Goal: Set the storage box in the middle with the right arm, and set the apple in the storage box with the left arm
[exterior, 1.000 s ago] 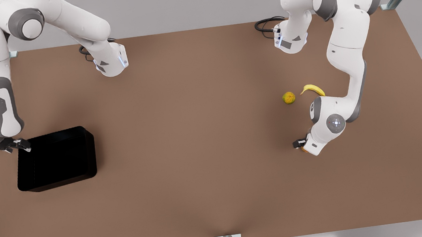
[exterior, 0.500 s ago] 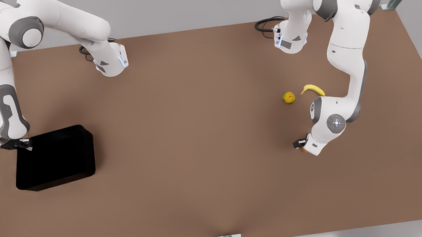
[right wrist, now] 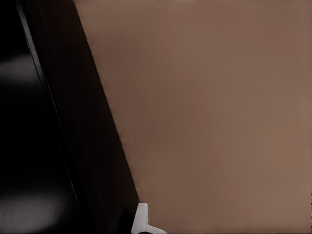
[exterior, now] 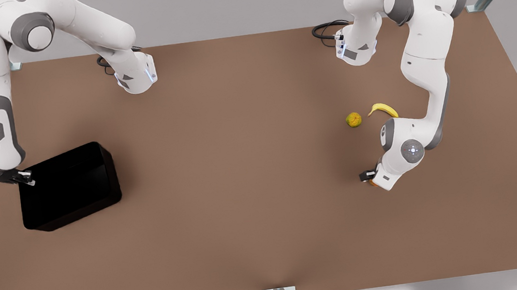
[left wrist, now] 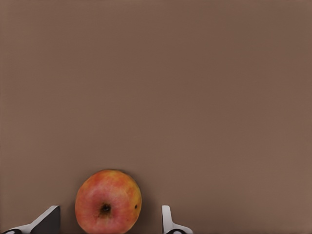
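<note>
Since half a second ago the storage box (exterior: 68,186) has swung: its far corner now sits higher in the front view and the whole bin looks turned and slightly tipped, while the right arm's wrist has shifted a little outward. The left arm has not moved.

The right jaws (exterior: 24,178) sit at the box's corner wall at the front view's left. In the right wrist view one pale fingertip (right wrist: 142,220) lies just outside the glossy black wall, so they appear to pinch that wall, though the inner finger is hidden. The bin is likely stiff and light, but large and slick; a corner pinch lets it pivot, so mid-wall would be a steadier place to hold.

The left jaws (left wrist: 107,222) are spread, with the apple (left wrist: 108,201) between the fingertips, resting on the tabletop (exterior: 241,166). Round, firm and smooth, it should be taken across its widest part.

Beyond these jaws lie a yellow-green fruit (exterior: 354,119) and a banana (exterior: 383,109).
</note>
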You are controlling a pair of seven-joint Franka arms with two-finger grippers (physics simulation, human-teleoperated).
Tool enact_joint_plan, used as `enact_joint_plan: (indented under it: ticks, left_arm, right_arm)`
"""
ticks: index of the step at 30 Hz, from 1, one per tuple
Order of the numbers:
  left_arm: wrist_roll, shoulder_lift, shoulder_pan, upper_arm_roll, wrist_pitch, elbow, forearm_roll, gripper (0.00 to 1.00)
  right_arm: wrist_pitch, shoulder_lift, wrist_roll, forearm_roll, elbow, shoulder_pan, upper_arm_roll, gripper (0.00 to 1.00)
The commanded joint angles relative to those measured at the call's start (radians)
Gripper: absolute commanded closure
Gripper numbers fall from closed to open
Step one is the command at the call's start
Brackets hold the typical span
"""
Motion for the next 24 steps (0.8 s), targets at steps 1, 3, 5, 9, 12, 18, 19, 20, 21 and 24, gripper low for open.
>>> enact_joint_plan:
  ticks: [1,3,5,9,12,18,19,20,21,24]
  left_arm:
    - [0.0,0.0,0.0,0.0,0.0,0.0,0.0,0.0]
    - [0.0,0.0,0.0,0.0,0.0,0.0,0.0,0.0]
    - [0.0,0.0,0.002,0.0,0.0,0.0,0.0,0.0]
    - [0.0,0.001,0.002,0.0,0.002,0.0,0.0,0.0]
    - [0.0,0.001,0.003,0.0,0.002,0.0,0.0,0.0]
    - [0.0,0.003,0.005,-0.003,0.002,0.0,0.0,0.0]
    - [0.0,0.003,0.005,-0.003,0.002,0.0,0.0,0.0]
    - [0.002,0.005,0.005,-0.003,0.002,0.0,0.0,0.0]
    - [0.002,0.005,0.005,-0.003,0.002,0.0,0.0,0.0]
    - [0.002,0.005,0.005,-0.003,0.002,0.0,0.0,0.0]
  right_arm:
    - [-0.007,0.001,0.004,-0.002,0.002,0.0,0.002,0.79]
    - [-0.036,-0.013,0.05,-0.002,0.015,0.005,0.026,0.79]
    - [-0.136,-0.027,0.165,-0.005,0.09,0.009,0.091,0.79]
    - [-0.192,-0.079,0.504,-0.019,0.096,0.282,0.094,0.79]
    - [-0.195,-0.068,0.759,-0.05,0.142,0.469,0.094,0.79]
    - [-0.347,-0.094,1.127,-0.056,0.185,0.824,0.092,0.79]
    - [-0.355,-0.093,1.185,-0.058,0.191,0.879,0.092,0.79]
    - [-0.367,-0.093,1.238,-0.061,0.193,0.928,0.092,0.79]
    - [-0.37,-0.09,1.268,-0.065,0.193,0.955,0.094,0.79]
    - [-0.375,-0.076,1.368,-0.067,0.203,1.049,0.091,0.79]
